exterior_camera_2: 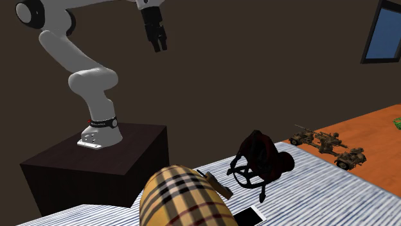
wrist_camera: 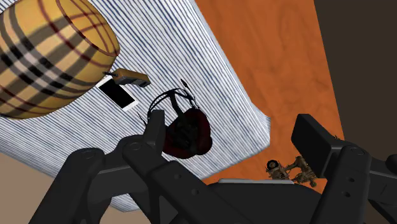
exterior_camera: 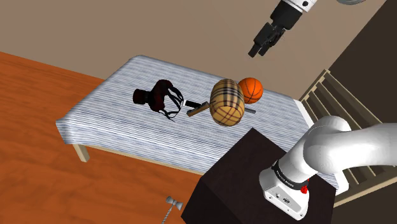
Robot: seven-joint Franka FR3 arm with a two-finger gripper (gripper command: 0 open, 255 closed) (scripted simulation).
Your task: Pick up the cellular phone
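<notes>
The cellular phone (wrist_camera: 118, 94) is a thin black slab with a white edge. It lies flat on the striped cover (wrist_camera: 191, 51) between a plaid barrel bag (wrist_camera: 51, 57) and a dark red backpack (wrist_camera: 184, 130). A small wooden block (wrist_camera: 130, 77) touches its end. The phone (exterior_camera: 192, 104) looks dark in the shoulder view and white-edged in the second exterior view, phone (exterior_camera_2: 249, 216). My gripper (exterior_camera: 264, 41) hangs high above the surface, open and holding nothing, gripper (exterior_camera_2: 156, 38), gripper (wrist_camera: 234, 127).
An orange basketball (exterior_camera: 250, 90) sits behind the plaid bag (exterior_camera: 227, 102). Toy military vehicles (exterior_camera_2: 324, 144) stand on the orange wooden floor (exterior_camera: 38, 153). A slatted wooden frame (exterior_camera: 331, 89) is beyond the bed. The dark stand (exterior_camera: 235, 184) is close to the cover's near edge.
</notes>
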